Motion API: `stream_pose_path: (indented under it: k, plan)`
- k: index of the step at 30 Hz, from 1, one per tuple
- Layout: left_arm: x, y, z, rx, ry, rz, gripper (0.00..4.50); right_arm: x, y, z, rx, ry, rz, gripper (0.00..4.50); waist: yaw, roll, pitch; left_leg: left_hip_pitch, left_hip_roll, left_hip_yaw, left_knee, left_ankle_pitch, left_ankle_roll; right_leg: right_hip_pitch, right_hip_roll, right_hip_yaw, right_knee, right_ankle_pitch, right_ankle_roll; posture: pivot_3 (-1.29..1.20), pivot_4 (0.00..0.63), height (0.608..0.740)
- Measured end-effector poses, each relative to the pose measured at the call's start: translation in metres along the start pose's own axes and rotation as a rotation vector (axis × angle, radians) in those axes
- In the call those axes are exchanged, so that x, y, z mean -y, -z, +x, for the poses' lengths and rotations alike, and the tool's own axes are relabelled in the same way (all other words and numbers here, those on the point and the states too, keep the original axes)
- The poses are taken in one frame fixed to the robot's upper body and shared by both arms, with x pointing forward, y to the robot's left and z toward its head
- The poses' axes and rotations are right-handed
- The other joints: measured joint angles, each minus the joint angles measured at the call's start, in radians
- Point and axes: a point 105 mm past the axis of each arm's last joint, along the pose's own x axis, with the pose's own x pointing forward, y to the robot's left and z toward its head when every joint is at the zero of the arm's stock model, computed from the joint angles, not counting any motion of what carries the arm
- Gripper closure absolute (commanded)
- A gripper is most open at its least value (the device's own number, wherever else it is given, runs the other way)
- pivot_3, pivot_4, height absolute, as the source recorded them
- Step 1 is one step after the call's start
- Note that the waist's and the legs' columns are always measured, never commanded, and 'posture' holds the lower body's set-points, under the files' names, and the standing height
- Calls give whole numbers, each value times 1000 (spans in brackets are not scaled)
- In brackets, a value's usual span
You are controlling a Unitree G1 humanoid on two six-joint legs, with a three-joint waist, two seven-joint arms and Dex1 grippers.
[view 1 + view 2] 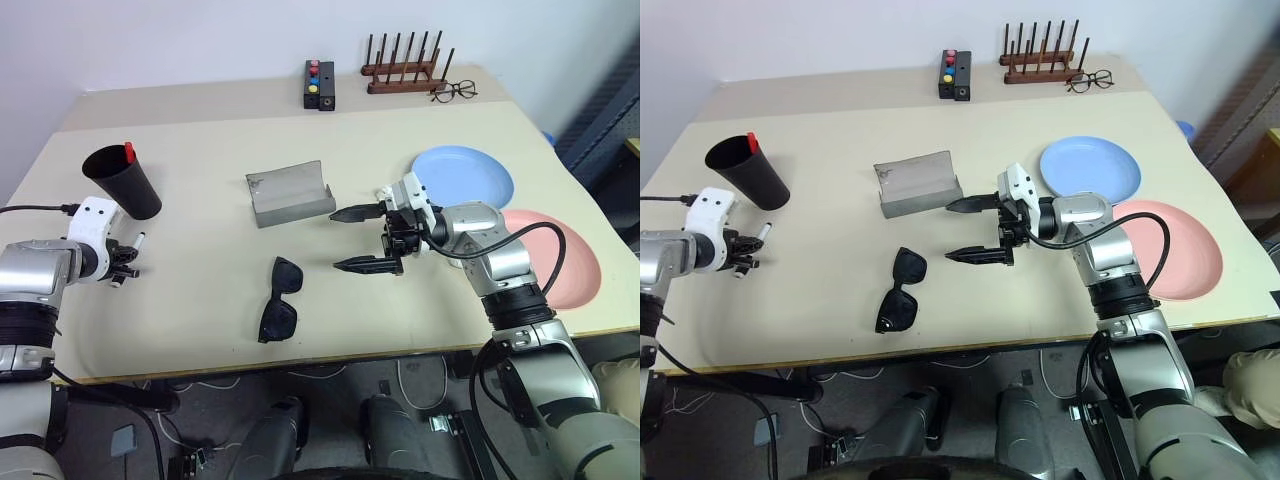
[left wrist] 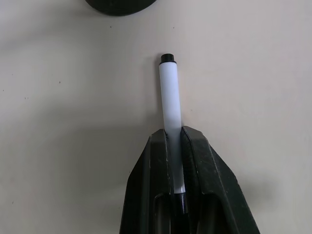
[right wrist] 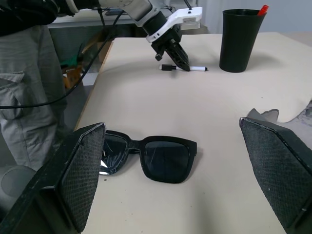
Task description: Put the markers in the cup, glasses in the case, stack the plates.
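While the left tool [image 2: 176, 146] lies low on the beige tabletop [image 1: 200, 330] near its left edge, its two black fingers are pressed together on the black-capped marker [image 2: 170, 97], which lies flat on the surface with its white end sticking out past the fingertips; the black cup [image 1: 123, 181] stands upright just beyond it, with the red-capped marker [image 1: 129, 152] already inside, its red end showing above the rim; the right tool [image 1: 358, 240] hovers over the middle of the tabletop, pointing toward the robot's left, its fingers spread wide apart and holding nothing; the black sunglasses [image 1: 279, 300] lie folded on the surface below and just to the left of those fingers, apart from them; the grey case [image 1: 290, 193] sits open just beyond the right tool, its lid raised; the light blue plate [image 1: 465, 172] and the pink plate [image 1: 570, 265] lie side by side near the right edge, not stacked; at the far edge stand a black box with coloured buttons [image 1: 319, 84], a wooden rack [image 1: 405, 72] and wire-rimmed spectacles [image 1: 453, 92]; a person in grey trousers [image 3: 24, 87] stands beside the tabletop, seen from the right wrist.
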Motion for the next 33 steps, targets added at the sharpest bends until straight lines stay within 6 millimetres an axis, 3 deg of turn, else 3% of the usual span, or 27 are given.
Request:
stream_pose_path:
  k: [3,9,13,15,17,21,24,33]
  plan:
    - [15,1,-7,38,86,-59,4454,1,1,-1,-1,5,3,0,-8,0,0,0,0,0,0,0,0,0,0,0,0,0,0,0,150,740]
    - [96,-16,-28,179,417,13,4454,3,4,-2,0,16,14,0,-5,0,0,-1,0,0,1,0,0,1,0,0,-1,0,0,0,150,740]
    - [147,-49,-46,443,617,39,4454,10,3,-2,5,41,4,0,-6,0,0,-1,0,0,1,0,0,2,-1,0,-3,0,0,0,150,740]
    - [154,-72,-51,616,627,13,4454,17,-4,0,38,71,-11,0,-5,-1,0,-1,1,-1,1,1,-1,2,0,-1,-3,0,0,0,150,740]
    - [150,-98,-59,784,584,3,4454,25,-13,3,91,112,-21,0,-6,-1,0,-1,1,0,1,1,-2,2,-1,-1,-3,0,0,0,150,740]
    - [117,-140,-80,1087,430,-68,4454,39,-30,2,205,183,-26,0,-10,-1,0,-1,1,0,2,1,-1,3,0,-1,-5,0,0,0,150,740]
    - [90,-153,-81,1191,281,-139,4454,45,-41,1,268,206,-23,0,-11,-1,0,-1,1,0,2,1,-1,3,0,-1,-6,0,0,0,150,740]
    - [37,-162,-84,1351,-46,-240,4454,50,-56,4,364,202,-38,0,-14,-1,0,-2,0,0,5,1,-1,3,0,-1,-5,0,0,0,150,740]
